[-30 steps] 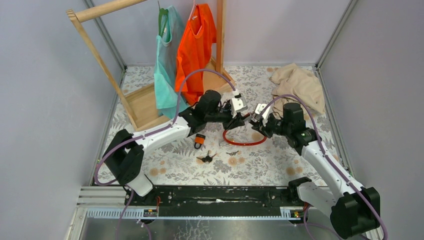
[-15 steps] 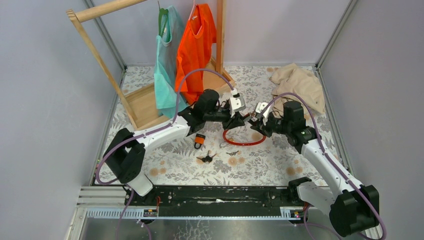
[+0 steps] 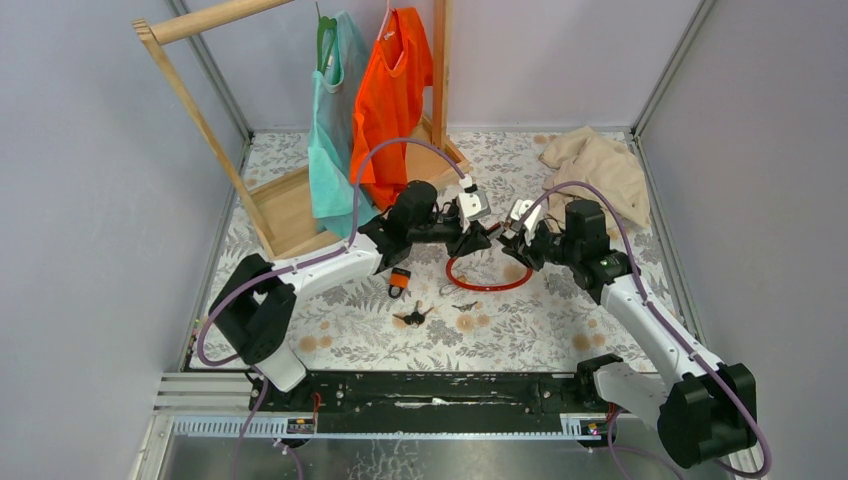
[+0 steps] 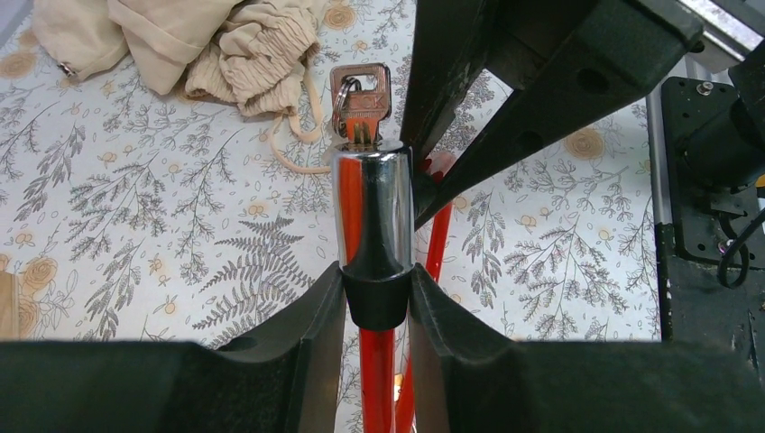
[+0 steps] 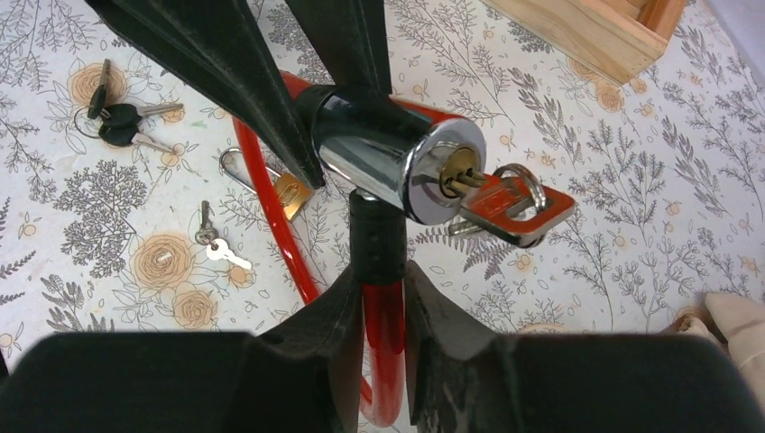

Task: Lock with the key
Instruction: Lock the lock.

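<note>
Left claw [image 4: 377, 293] clenched on the black collar at the base of the chrome lock cylinder [image 4: 370, 198]; right claw [image 5: 377, 298] clenched on the black end of the red cable [image 5: 271, 212] where it plugs into the cylinder's side. Cylinder is held above the bench [image 3: 540, 320] between the two claws, near the middle, with the cable loop lying on the surface below. Key [image 5: 510, 206] sits in the keyway with its bow and ring protruding, touched by neither claw

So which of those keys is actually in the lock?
The red-headed key, sticking out of the shiny lock; the black keys and the small silver key lie loose on the table.
</note>
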`<state>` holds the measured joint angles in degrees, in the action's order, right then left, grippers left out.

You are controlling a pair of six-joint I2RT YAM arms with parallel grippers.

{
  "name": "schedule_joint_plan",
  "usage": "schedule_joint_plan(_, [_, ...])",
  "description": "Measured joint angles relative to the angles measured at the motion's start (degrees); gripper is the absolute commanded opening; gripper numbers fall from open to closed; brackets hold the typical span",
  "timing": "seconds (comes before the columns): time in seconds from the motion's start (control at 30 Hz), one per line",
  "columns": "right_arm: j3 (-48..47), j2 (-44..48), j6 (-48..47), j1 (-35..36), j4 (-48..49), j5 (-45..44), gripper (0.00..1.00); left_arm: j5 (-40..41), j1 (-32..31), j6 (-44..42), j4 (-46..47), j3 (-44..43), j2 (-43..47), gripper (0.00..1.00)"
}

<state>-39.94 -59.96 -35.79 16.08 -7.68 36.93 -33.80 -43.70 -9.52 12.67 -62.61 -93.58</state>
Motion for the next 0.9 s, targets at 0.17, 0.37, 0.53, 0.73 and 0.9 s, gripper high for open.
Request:
schedule_joint_plan(0.17, [-0.70,-0.85,0.28,0.04,-0.44,-0.92,0.39,0.50,-0.13,0.22,0.24,0.22,-0.02,0.00])
schedule_joint_plan(0.37, [-1.07,-0.98,0.04,0.04,-1.33,-2.58,0.52,0.61,-0.35,0.26,0.22,0.26,-0.02,0.00])
schedule_joint_plan(0.53, [-1.46,-0.02,0.09,0.04,-4.57,-3.52,0.67,0.72,-0.61,0.46,0.20,0.26,0.00,0.00])
schedule_joint_plan(0.73, [-5.16,1.84,1.38,0.04,-10.88,-4.66,0.81,0.98,-0.61,0.52,0.20,0.26,0.00,0.00])
schedule_joint_plan(0.9, [-9.09,4.72,4.31,0.07,-15.56,-6.01,0.82,1.33,-0.59,0.63,0.20,0.26,0.00,0.00])
